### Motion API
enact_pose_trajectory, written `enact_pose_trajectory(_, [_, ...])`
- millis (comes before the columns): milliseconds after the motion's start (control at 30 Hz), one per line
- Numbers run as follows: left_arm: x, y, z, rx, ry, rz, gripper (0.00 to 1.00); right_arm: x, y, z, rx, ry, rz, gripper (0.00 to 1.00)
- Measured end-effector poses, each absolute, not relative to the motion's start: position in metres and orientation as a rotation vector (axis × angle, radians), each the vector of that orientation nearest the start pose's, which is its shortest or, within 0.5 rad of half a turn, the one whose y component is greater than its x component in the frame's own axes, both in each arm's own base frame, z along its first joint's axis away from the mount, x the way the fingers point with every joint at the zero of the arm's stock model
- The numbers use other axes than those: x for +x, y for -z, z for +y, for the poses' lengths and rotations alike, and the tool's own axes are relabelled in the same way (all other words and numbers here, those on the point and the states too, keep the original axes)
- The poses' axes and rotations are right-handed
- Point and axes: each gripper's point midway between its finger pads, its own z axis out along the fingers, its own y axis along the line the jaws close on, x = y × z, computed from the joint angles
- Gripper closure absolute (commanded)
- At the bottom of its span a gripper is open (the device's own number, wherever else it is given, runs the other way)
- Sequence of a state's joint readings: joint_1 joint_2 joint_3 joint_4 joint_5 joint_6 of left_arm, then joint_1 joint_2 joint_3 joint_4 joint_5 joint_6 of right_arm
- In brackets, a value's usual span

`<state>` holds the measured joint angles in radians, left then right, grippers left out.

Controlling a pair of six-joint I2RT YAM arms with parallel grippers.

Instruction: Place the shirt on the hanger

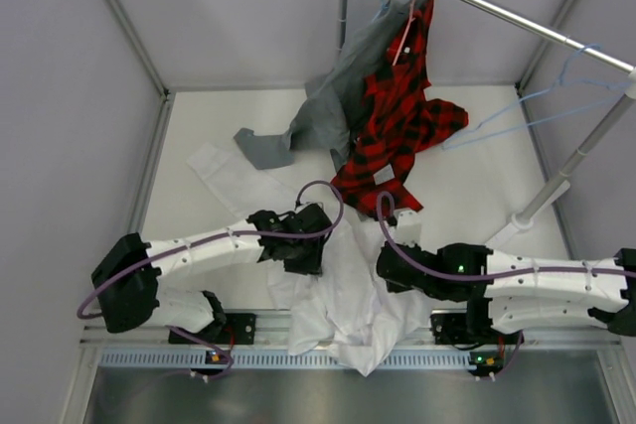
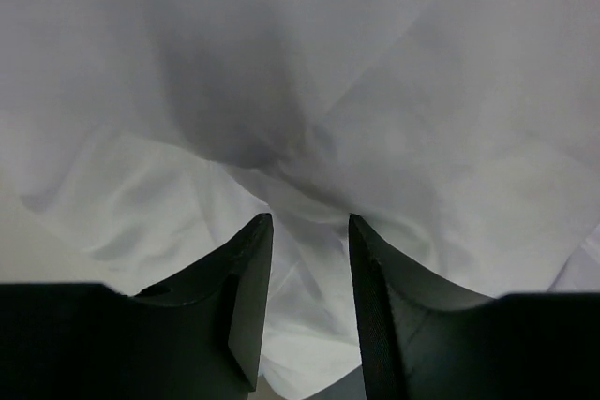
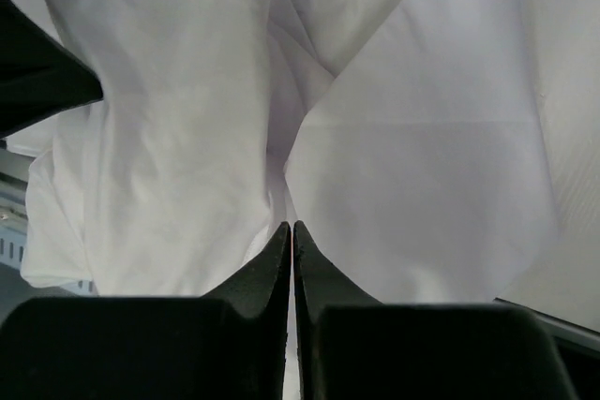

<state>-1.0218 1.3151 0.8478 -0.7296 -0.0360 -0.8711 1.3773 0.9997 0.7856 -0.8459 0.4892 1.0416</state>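
- The shirt [image 1: 348, 295]: white, wrinkled, heaped on the desk [image 1: 477, 196] between the two arms, with one edge spilling over the near rim.
- The hanger [image 1: 537, 111]: light-blue wire, hooked on the rail [image 1: 497, 7] at far right, well apart from the shirt.
- Left gripper [image 2: 307, 222]: jaws parted, poised over a fold, with cloth visible in the gap.
- Right gripper [image 3: 292, 227]: jaws pressed together at the cloth; whether a fold is pinched cannot be told.
- Handling, as judged: light, limp fabric that sags and bunches, and thin layers may slip. The collar or shoulder seams are the best hold, one per arm, so the neck opens for the hanger.
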Motion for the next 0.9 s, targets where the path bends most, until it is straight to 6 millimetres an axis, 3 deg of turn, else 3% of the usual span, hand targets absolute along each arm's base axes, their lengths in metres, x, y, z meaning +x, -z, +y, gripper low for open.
enact_pose_trajectory(67, [0.123, -0.064, -0.245, 0.182, 0.394, 2.853, 0.84, 0.093, -0.125, 0.214, -0.231, -0.425, 2.47, 0.84])
enact_pose_trajectory(100, [0.125, -0.062, -0.246, 0.172, 0.383, 2.853, 0.96, 0.092, -0.129, 0.214, -0.223, -0.453, 2.465, 0.65])
enact_pose_trajectory(200, [0.131, -0.056, -0.248, 0.158, 0.354, 2.844, 1.0, 0.087, -0.135, 0.215, -0.227, -0.512, 2.463, 0.4])
enact_pose_trajectory(300, [0.139, -0.059, -0.245, 0.126, 0.332, 2.802, 1.0, 0.08, -0.136, 0.219, -0.276, -0.547, 2.481, 0.28])
enact_pose_trajectory(500, [0.171, -0.088, -0.226, -0.037, 0.323, 2.661, 1.0, 0.066, -0.135, 0.24, -0.38, -0.634, 2.502, 0.25])
enact_pose_trajectory(733, [0.198, -0.12, -0.192, -0.229, 0.258, 2.54, 1.0, 0.07, -0.102, 0.259, -0.428, -0.507, 2.541, 0.34])
enact_pose_trajectory(900, [0.201, -0.121, -0.177, -0.303, 0.226, 2.537, 1.0, 0.081, -0.074, 0.274, -0.441, -0.393, 2.574, 0.35])
